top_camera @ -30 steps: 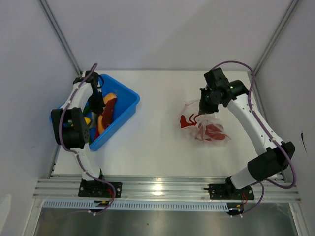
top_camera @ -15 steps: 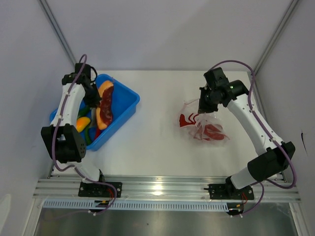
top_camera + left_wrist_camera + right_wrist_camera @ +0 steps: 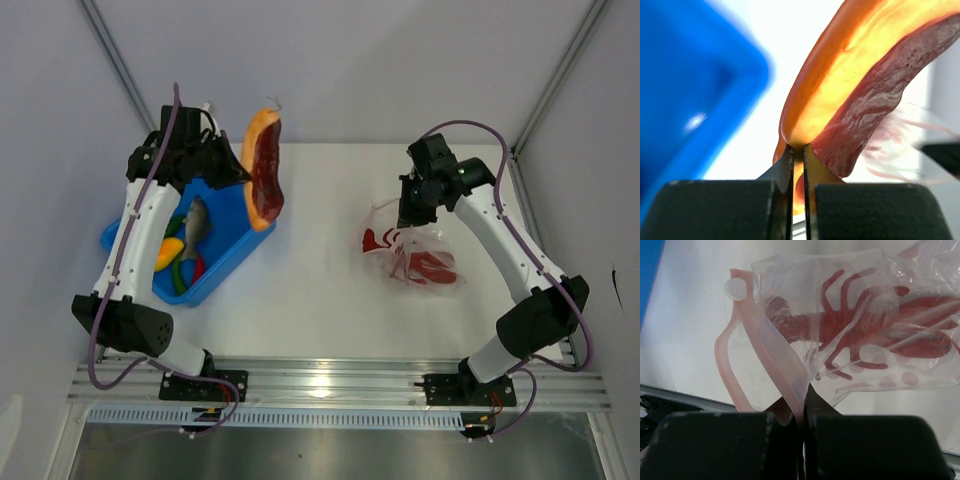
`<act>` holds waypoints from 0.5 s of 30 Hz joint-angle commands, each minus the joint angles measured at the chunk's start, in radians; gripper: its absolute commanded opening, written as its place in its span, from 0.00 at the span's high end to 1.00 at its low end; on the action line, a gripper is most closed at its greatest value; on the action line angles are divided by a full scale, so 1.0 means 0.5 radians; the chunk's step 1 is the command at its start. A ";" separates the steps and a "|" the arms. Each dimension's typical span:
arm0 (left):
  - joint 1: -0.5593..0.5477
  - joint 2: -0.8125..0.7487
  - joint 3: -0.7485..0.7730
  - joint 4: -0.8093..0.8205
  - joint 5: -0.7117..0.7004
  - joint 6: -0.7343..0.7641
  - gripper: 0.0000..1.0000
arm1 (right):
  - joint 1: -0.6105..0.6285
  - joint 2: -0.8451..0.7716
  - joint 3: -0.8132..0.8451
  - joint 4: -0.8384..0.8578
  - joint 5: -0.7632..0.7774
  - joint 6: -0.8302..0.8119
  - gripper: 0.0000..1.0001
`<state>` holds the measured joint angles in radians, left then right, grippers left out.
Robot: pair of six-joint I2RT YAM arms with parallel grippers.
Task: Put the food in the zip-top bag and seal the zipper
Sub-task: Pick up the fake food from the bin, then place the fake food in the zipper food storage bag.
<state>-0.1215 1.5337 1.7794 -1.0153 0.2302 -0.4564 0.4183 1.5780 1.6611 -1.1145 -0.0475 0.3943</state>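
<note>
My left gripper (image 3: 243, 172) is shut on a long orange piece of food with a dark red face (image 3: 265, 168). It holds the piece in the air over the right edge of the blue bin. In the left wrist view the fingertips of that gripper (image 3: 797, 148) pinch the orange rim of the food piece (image 3: 860, 85). The zip-top bag (image 3: 422, 258) lies on the table at the right with a red lobster toy (image 3: 865, 332) inside. My right gripper (image 3: 408, 214) is shut on the pink zipper (image 3: 771, 347), whose two strips stand apart, so the mouth is open.
The blue bin (image 3: 222, 262) at the left holds a grey fish (image 3: 196, 224), a yellow-orange piece (image 3: 169, 250) and green and red pieces. A white round tab (image 3: 736, 288) sits at the zipper's end. White table lies between bin and bag.
My left arm has lifted the orange and red piece out of the bin, up and to the right. The right gripper has kept its hold on the zipper and barely shifted.
</note>
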 commanded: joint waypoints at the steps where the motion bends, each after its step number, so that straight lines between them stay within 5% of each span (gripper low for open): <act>1: -0.170 -0.238 -0.088 0.451 0.379 -0.277 0.99 | -0.008 0.010 0.077 0.084 -0.120 0.000 1.00; 7: -0.431 -0.193 0.040 0.442 0.466 -0.339 0.99 | -0.005 0.026 0.154 0.081 -0.114 0.015 1.00; 15: -0.714 0.071 0.294 -0.398 0.417 -0.222 0.99 | 0.013 -0.063 0.047 0.219 0.107 -0.141 1.00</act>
<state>-0.4301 1.5318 1.8797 -1.0142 0.4248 -0.5835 0.4194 1.5959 1.6924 -1.0737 -0.0532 0.3740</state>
